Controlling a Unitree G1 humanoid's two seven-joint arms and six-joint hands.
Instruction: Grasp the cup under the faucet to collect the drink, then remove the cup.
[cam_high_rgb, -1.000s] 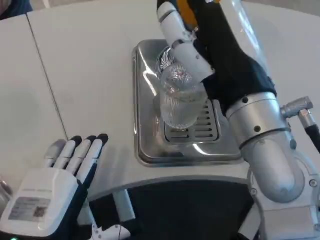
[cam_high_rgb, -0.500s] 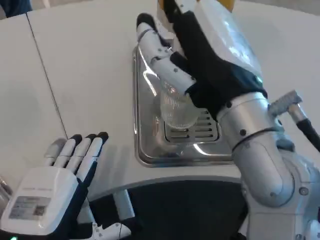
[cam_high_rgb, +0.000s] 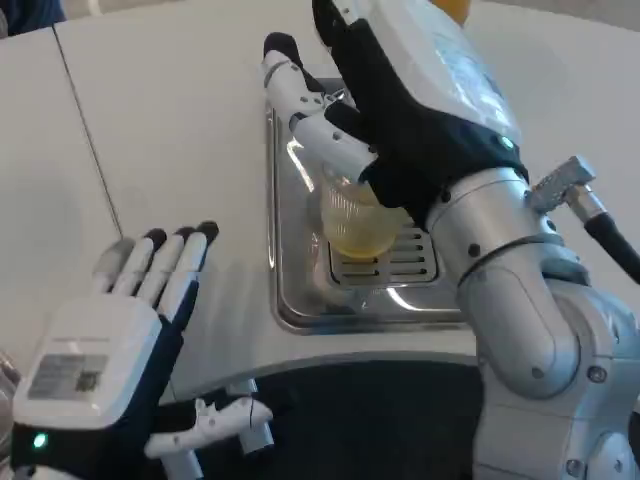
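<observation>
The ribbed cup (cam_high_rgb: 356, 222), clear a moment ago, is now filling with yellow drink on the steel drip tray (cam_high_rgb: 300, 300). The right hand (cam_high_rgb: 400, 110) is holding a container of yellow drink above it; the left hand (cam_high_rgb: 120, 340) is waiting flat, fingers together. Collecting seems to be underway.

I'm looking down at the white table (cam_high_rgb: 180, 130), where a steel drip tray (cam_high_rgb: 290, 300) is sitting to the right of centre. On its slotted grate (cam_high_rgb: 385, 262) a ribbed clear cup (cam_high_rgb: 355, 225) is standing upright, showing yellowish drink inside. My right hand (cam_high_rgb: 400, 110) is reaching over the cup from the near right — its fingers (cam_high_rgb: 300, 95) are stretching past the cup's far left side, and I can't tell whether they are touching it. My left hand (cam_high_rgb: 110, 350) is hovering at the near left, fingers apart, holding nothing.
</observation>
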